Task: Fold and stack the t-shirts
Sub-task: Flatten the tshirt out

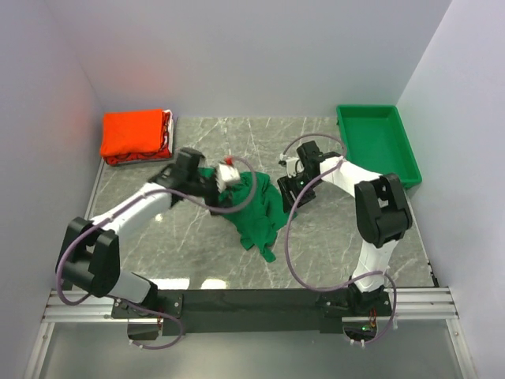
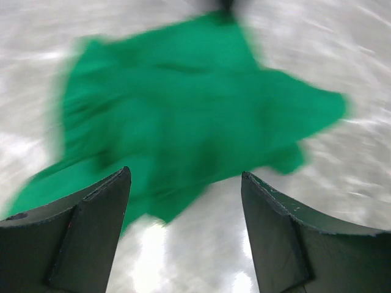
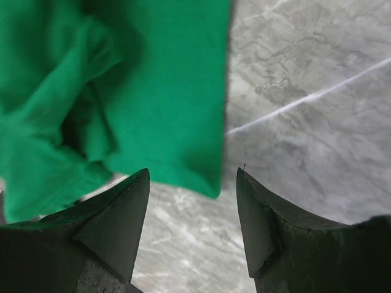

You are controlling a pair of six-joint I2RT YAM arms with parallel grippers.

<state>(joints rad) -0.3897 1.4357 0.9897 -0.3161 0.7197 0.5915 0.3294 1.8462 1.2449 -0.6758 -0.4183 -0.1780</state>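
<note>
A rigid green tray [image 1: 377, 144] sits upper right in the top view and folded orange-red t-shirts [image 1: 134, 136] upper left, both well apart from the crumpled green t-shirt [image 1: 256, 209] lying mid-frame on the marble table [image 1: 339, 233], whose sides meet white walls [image 1: 47, 118]. The left gripper [image 2: 186, 183] hangs over the shirt's left edge and the right gripper [image 3: 192, 177] by its right hem, each with jaws spread and holding nothing (the left wrist view is blurred, folds unreadable)

counter [image 1: 197, 237]: grey marble | orange-red t-shirts [image 1: 134, 134] stacked, upper left | green t-shirt [image 1: 256, 209] crumpled, centre | green tray [image 1: 375, 146] upper right
</note>
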